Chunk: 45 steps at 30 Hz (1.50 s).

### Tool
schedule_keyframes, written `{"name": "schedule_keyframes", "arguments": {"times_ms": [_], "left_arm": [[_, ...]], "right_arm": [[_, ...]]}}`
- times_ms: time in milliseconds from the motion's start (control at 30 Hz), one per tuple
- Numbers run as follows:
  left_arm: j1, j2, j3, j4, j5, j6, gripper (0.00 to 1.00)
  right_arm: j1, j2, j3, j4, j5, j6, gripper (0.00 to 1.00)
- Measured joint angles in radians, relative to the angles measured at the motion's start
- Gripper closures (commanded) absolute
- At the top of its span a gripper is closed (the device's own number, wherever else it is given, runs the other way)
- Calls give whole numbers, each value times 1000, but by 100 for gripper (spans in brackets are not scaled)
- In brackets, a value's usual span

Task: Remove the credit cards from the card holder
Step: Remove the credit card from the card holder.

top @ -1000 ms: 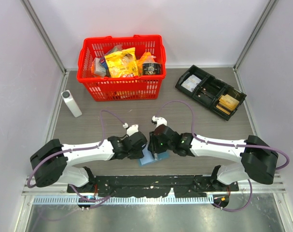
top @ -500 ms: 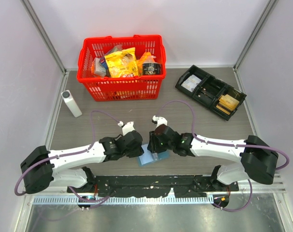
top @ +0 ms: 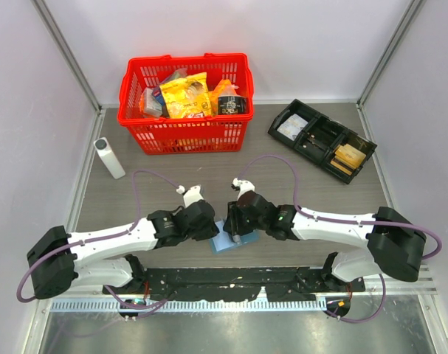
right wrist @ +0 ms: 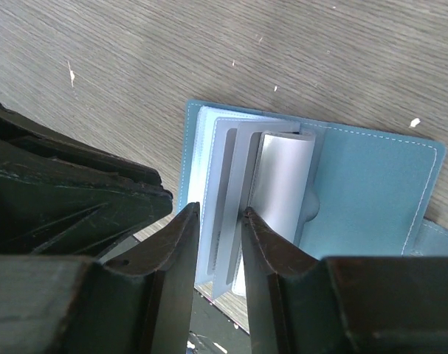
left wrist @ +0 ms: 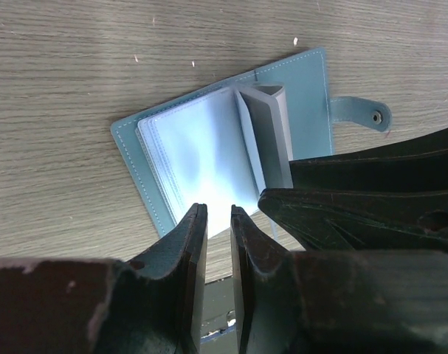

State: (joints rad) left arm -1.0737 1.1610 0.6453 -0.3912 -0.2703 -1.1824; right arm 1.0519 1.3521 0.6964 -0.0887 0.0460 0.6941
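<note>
The card holder [top: 225, 245] lies open on the table near the front middle, blue outside with pale clear sleeves [left wrist: 198, 140] inside. Both grippers meet over it. My left gripper [top: 211, 231] hovers at its left half; in the left wrist view its jaws [left wrist: 218, 214] stand a narrow gap apart with nothing between them. My right gripper [top: 233, 233] is at the fold. Some sleeves [right wrist: 231, 155] stand upright between its fingertips [right wrist: 218, 214], which close on them. The blue right cover [right wrist: 371, 199] lies flat. The credit cards are hidden; none shows in the sleeves.
A red basket [top: 185, 133] full of packets stands at the back. A black compartment tray [top: 321, 140] at the back right holds a tan flat stack [top: 349, 156]. A white bottle [top: 109, 157] stands at the left. The holder's snap strap [left wrist: 360, 114] sticks out sideways.
The left arm has swung its elbow leftward and its gripper has risen a little. The right gripper has stayed in place over the holder. The holder has stayed put.
</note>
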Motion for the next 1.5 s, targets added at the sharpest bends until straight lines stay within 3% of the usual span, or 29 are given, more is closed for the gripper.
{"name": "schedule_keyframes", "arguments": {"times_ms": [500,567,733,800,1067,1300,1500], "left_arm": [[0,-58,-23,2,-26,-24,77],[0,-58,-23,3,-26,-24,77],[0,-57,-23,4,-26,-24,77],[0,-55,-23,7,-25,-23,77],[0,-6,-23,23,-10,-18,78],[0,42,-23,48,14,-13,78],[0,55,-20,51,19,-7,78]], "right_arm": [[0,-18,-13,14,-4,0,60],[0,-18,-13,13,-4,0,61],[0,-18,-13,8,11,0,75],[0,-18,-13,-8,36,0,76],[0,-18,-9,-154,202,-2,56],[0,-52,29,-323,377,17,57],[0,-193,-6,-230,344,16,65]]}}
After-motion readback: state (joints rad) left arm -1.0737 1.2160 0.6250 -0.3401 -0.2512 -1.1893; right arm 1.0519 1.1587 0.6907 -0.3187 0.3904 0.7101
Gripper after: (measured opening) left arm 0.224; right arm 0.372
